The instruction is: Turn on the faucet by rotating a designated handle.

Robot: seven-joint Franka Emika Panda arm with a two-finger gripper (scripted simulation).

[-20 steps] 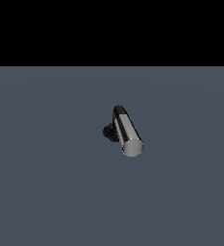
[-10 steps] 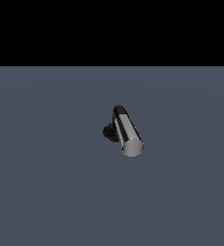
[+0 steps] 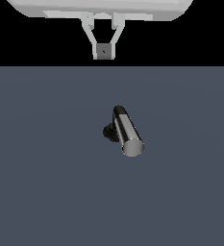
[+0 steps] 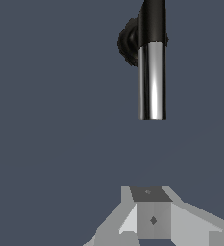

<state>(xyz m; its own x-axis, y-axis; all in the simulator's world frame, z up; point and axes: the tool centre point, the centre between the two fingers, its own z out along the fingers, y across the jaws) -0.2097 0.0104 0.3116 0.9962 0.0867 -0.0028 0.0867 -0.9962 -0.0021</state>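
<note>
The faucet is small, with a black round base [image 3: 108, 132] and a black elbow [image 4: 153, 21]. Its handle [image 3: 128, 133], a shiny chrome bar with a flat round end, slants toward the camera in the exterior view. In the wrist view the handle [image 4: 152, 81] runs straight out from the elbow, with the black base [image 4: 128, 43] behind it. My white gripper [image 3: 104, 50] hangs at the upper edge of the exterior view, well apart from the faucet and touching nothing. Its fingers meet in one grey block [image 4: 152, 214], shut with nothing held.
The faucet stands on a flat dark blue-grey floor [image 3: 46, 182]. Beyond its far edge the background is black. No other objects show in either view.
My gripper has come into the exterior view at the top; it was out of view in both earlier frames. The faucet and its handle have not moved.
</note>
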